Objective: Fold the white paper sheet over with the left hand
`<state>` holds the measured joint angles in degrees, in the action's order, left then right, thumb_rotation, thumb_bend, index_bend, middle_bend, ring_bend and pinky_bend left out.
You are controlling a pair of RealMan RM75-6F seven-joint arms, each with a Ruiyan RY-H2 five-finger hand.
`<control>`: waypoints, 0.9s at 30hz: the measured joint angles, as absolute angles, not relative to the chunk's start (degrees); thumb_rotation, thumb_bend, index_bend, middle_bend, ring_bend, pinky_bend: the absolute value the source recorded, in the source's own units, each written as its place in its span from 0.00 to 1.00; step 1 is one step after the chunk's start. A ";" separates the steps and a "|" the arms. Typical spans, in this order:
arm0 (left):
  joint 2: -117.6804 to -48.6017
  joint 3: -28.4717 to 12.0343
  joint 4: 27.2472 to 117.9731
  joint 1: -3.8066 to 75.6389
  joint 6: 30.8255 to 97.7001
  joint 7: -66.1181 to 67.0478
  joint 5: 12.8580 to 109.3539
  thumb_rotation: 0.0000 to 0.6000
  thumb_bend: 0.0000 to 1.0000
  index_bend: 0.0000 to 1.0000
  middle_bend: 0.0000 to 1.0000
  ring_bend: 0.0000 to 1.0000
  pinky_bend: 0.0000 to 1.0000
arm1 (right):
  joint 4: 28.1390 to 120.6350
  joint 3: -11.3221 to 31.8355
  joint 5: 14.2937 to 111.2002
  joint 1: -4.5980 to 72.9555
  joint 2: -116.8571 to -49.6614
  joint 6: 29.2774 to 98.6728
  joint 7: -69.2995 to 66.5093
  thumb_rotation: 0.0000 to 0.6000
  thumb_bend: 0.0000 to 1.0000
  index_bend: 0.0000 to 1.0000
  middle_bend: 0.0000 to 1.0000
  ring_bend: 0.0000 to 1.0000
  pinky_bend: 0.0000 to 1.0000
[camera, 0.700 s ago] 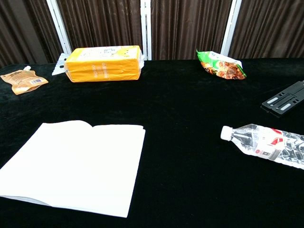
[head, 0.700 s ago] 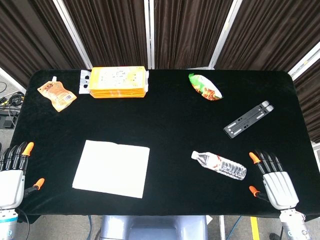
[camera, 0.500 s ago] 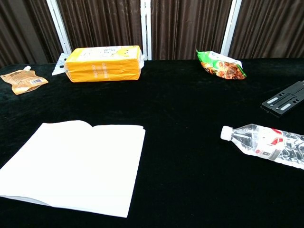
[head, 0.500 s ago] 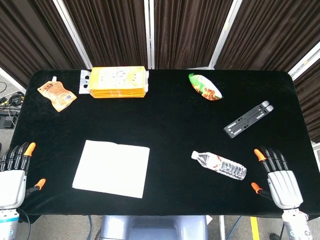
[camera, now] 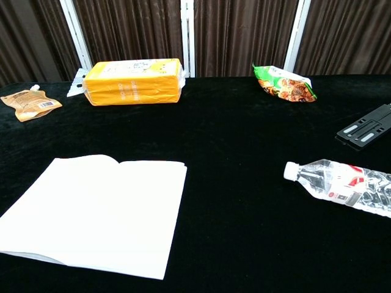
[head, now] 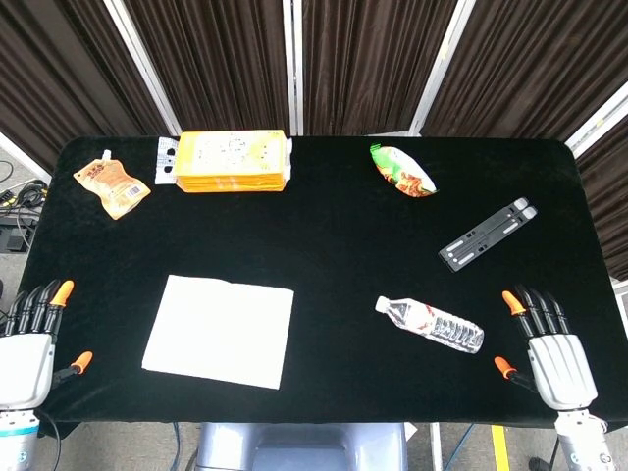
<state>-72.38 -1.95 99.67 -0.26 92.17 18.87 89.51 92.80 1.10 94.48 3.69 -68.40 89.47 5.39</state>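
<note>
The white paper sheet [head: 220, 331] lies flat at lower left of the black table [head: 324, 235], unmoved. The left hand [head: 26, 348], spread and empty, has stayed at the frame's bottom-left corner, so folding looks not yet begun. The right hand [head: 549, 348], also spread, has slipped lower too. A water bottle [head: 430, 324] lies right of the sheet, well apart; nothing blocks the approach.

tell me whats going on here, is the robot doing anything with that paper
Nothing is being handled at this moment. The white paper sheet lies flat on the black table, near its front left, not yet folded over. The left hand hovers at the table's front left corner, fingers apart and holding nothing, clear of the sheet. The right hand is likewise empty at the front right, beside the plastic bottle.
</note>
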 measured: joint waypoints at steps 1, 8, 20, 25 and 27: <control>-72.45 -1.87 99.64 -0.15 91.98 19.01 89.63 1.00 0.09 0.00 0.00 0.00 0.00 | 92.80 1.08 94.43 3.67 -68.36 89.45 5.41 1.00 0.06 0.00 0.00 0.00 0.00; -73.45 -0.17 98.98 0.59 89.44 21.32 90.88 1.00 0.09 0.00 0.00 0.00 0.00 | 93.06 1.06 94.48 3.57 -68.09 89.56 5.08 1.00 0.06 0.00 0.00 0.00 0.00; -80.85 2.88 93.32 2.76 81.23 28.65 90.70 1.00 0.13 0.00 0.00 0.00 0.00 | 93.25 0.74 94.38 3.58 -67.94 88.95 4.98 1.00 0.06 0.00 0.00 0.00 0.00; -84.40 2.62 90.55 4.39 78.17 30.93 89.60 1.00 0.13 0.00 0.00 0.00 0.00 | 93.34 0.86 94.09 3.59 -67.82 88.84 4.79 1.00 0.06 0.00 0.00 0.00 0.00; -85.36 2.33 90.02 4.98 77.41 31.38 89.25 1.00 0.13 0.00 0.00 0.00 0.00 | 93.36 0.91 94.02 3.58 -67.78 88.86 4.65 1.00 0.06 0.00 0.00 0.00 0.00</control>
<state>-85.36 2.33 90.02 4.98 77.41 31.38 89.25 93.36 0.91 94.02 3.58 -67.78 88.86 4.65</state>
